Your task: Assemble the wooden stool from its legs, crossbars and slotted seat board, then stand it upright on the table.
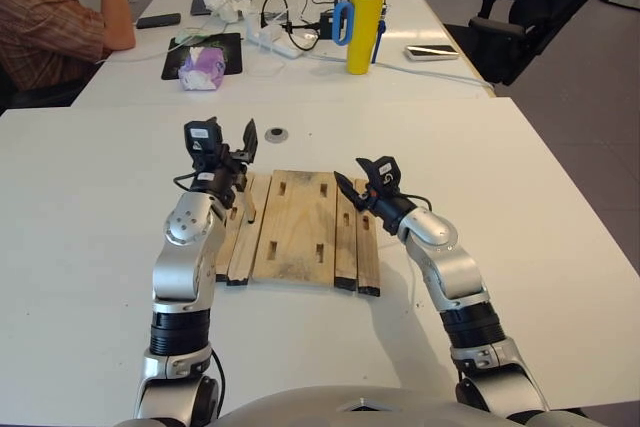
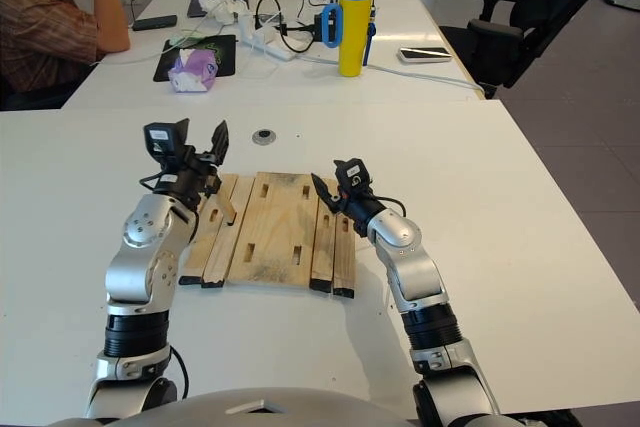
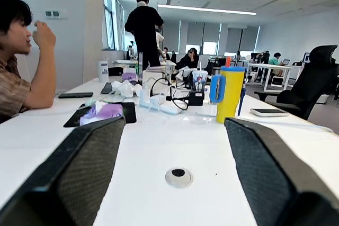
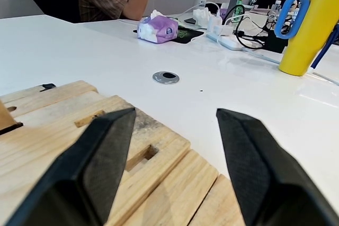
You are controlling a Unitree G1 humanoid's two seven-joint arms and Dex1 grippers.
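Observation:
The slotted seat board (image 1: 298, 225) lies flat on the white table (image 1: 90, 207), with its rectangular slots facing up. Wooden bars (image 1: 238, 239) lie along its left side and two more bars (image 1: 358, 247) along its right side. A short wooden piece (image 1: 248, 203) sits tilted on the left bars. My left gripper (image 1: 225, 139) is open above the far end of the left bars, holding nothing. My right gripper (image 1: 362, 179) is open low over the board's far right corner; the right wrist view has its fingers (image 4: 100, 157) spread over a slot (image 4: 140, 157).
A round metal grommet (image 1: 276, 134) is set in the table just beyond the board. The adjoining far table carries a yellow tumbler (image 1: 364, 27), a phone (image 1: 432, 52), cables, and a purple tissue pack (image 1: 203, 69). A black chair (image 1: 540, 7) stands at the right.

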